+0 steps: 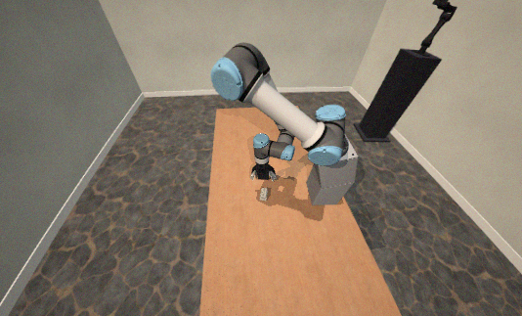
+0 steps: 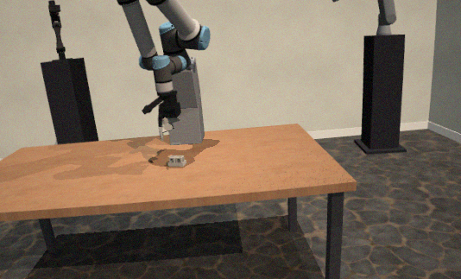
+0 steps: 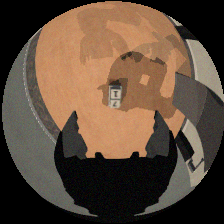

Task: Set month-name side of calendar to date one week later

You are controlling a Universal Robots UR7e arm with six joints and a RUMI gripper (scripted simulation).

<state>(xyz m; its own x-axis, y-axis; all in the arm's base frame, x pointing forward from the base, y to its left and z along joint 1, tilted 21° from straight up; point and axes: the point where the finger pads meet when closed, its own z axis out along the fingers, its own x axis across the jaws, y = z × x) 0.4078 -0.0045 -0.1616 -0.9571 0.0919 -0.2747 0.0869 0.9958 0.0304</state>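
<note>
The calendar is two pale cubes side by side in a small light tray point(image 2: 177, 165). The cubes point(image 1: 264, 193) point(image 2: 176, 159) look level there; dark marks on their sides are too small to read. In the wrist view, the upper cube point(image 3: 115, 93) shows a dark mark like a 1 or I on top, and the lower cube point(image 3: 115, 104) one like a 7 or an upside-down digit. The month's name is not readable. My gripper point(image 1: 263, 178) point(image 2: 165, 131) point(image 3: 116, 113) is open and empty, pointing down, above and behind the calendar in the exterior view.
The calendar stands on the wooden table point(image 1: 244, 263) point(image 2: 259, 163), partly in the arm's shadow. The arm's grey base block point(image 1: 332, 182) point(image 2: 190, 120) stands behind it in the exterior view. Dark pedestals point(image 1: 401, 97) point(image 2: 383, 90) stand off the table.
</note>
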